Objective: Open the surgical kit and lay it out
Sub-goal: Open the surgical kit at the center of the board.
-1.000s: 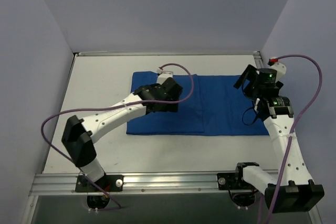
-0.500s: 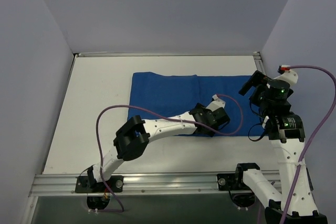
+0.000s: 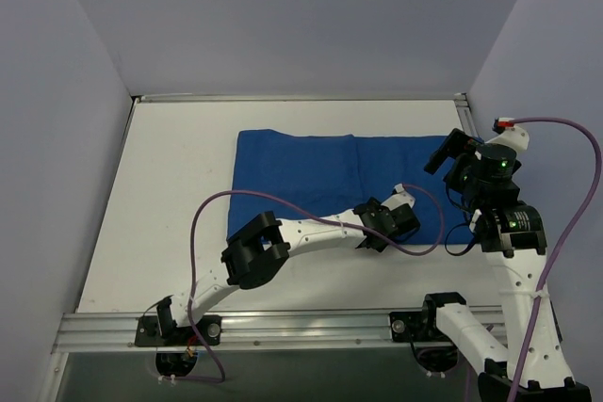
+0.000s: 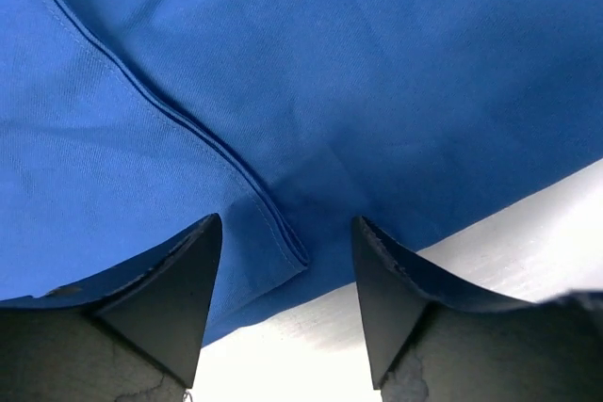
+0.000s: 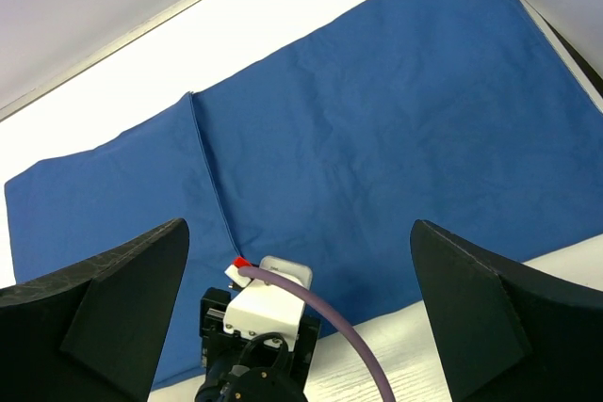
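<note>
Since a second ago the left arm (image 3: 311, 231) has swung from the far-left part of the cloth wrap (image 3: 301, 171) to its near edge, right of centre. The right arm (image 3: 509, 233) has shifted slightly right.

Left jaws: partly apart, nothing gripped. The two dark fingers (image 4: 170, 298) straddle the corner of a hemmed flap (image 4: 294, 256) right at the wrap's near edge. Cannot tell if the tips touch the fabric. The stitched hem (image 4: 179, 120) runs diagonally away from that corner, and bare white tabletop (image 4: 509, 233) shows just past the edge.

Right jaws: spread wide and empty, fingers (image 5: 104, 298) at both sides of the wrist view. They hang above the wrap's right end, near the right side of the tabletop.

Surgical kit: the royal-blue wrap lies flat across the middle-back of the tabletop, long side left to right. It is still folded. One flap overlaps the left part, its edge forming a straight fold line (image 5: 203, 157) running front to back. The surface is lightly creased. Any contents are hidden under the cloth.
</note>
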{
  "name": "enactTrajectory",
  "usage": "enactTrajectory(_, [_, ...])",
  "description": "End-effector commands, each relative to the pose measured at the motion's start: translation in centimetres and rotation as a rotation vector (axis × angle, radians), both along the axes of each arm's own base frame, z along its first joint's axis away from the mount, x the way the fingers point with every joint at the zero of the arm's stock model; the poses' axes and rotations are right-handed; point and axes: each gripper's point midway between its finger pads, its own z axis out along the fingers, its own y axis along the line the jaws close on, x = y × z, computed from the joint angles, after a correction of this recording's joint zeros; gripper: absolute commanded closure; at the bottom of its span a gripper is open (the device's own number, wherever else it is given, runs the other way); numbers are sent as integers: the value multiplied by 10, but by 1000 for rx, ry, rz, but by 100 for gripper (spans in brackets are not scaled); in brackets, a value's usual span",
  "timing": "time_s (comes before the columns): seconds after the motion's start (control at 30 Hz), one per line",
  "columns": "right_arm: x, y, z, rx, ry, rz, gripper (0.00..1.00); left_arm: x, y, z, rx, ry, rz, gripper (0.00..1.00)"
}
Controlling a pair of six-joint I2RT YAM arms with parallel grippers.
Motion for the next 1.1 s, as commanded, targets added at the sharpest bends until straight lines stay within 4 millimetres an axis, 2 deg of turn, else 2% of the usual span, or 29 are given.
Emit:
enactTrajectory(0.0, [0, 3, 6, -7, -18, 24, 1, 4, -2, 7, -3, -20, 5, 36])
enactTrajectory(0.23, [1, 7, 0, 1, -13, 39, 1, 7, 12, 5, 6, -9, 40, 43])
enactTrajectory(0.9, [-1, 6, 1, -9, -26, 46, 1, 18, 36, 6, 40, -6, 104, 50])
enactTrajectory(1.03, [-1, 6, 3, -12, -31, 44, 1, 17, 37, 4, 49, -4, 104, 56])
enactTrajectory(1.07, [-1, 6, 3, -12, -32, 44, 1, 19, 39, 2, 51, -1, 107, 60])
